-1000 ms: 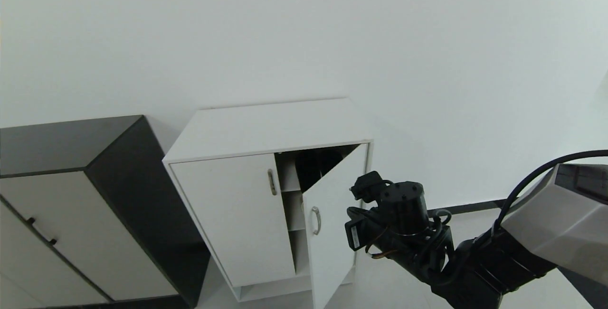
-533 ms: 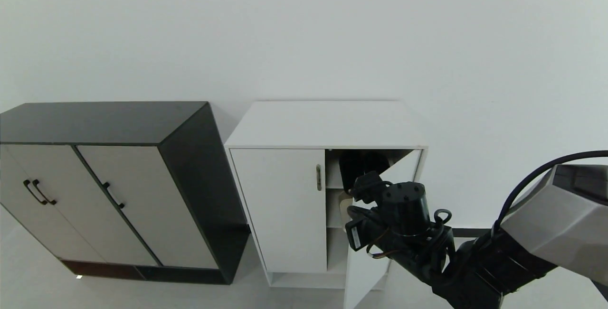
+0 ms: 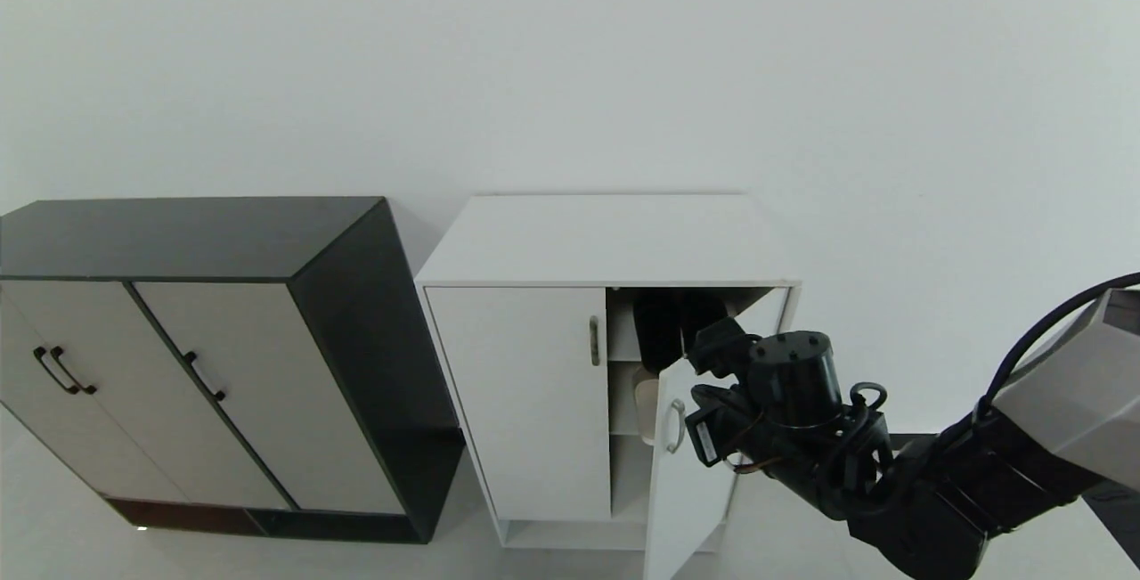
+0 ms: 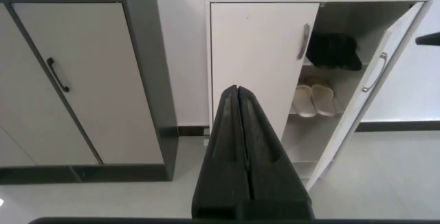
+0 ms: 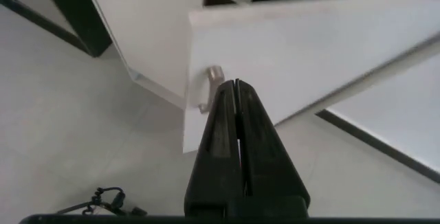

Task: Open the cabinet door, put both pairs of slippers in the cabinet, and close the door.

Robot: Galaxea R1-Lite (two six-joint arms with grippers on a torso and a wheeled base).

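The white cabinet (image 3: 597, 237) stands against the wall with its left door shut and its right door (image 3: 686, 473) swung partly open. Black slippers (image 3: 663, 326) sit on the top shelf and beige slippers (image 3: 643, 393) on the shelf below; both pairs also show as black slippers (image 4: 333, 51) and beige slippers (image 4: 313, 99). My right gripper (image 3: 717, 339) is shut and empty, at the door's outer face near the upper part. Its tip (image 5: 236, 83) lies beside the door handle (image 5: 210, 86). My left gripper (image 4: 237, 90) is shut and empty, held back from the cabinet.
A dark cabinet (image 3: 205, 366) with beige doors stands directly left of the white one. Pale floor (image 3: 802, 526) lies open to the right of the door. A black cable (image 5: 103, 200) lies on the floor.
The head camera swung, so the whole picture shifted. My right arm has moved a little right along the door's outer face; the door handle now shows beside it.
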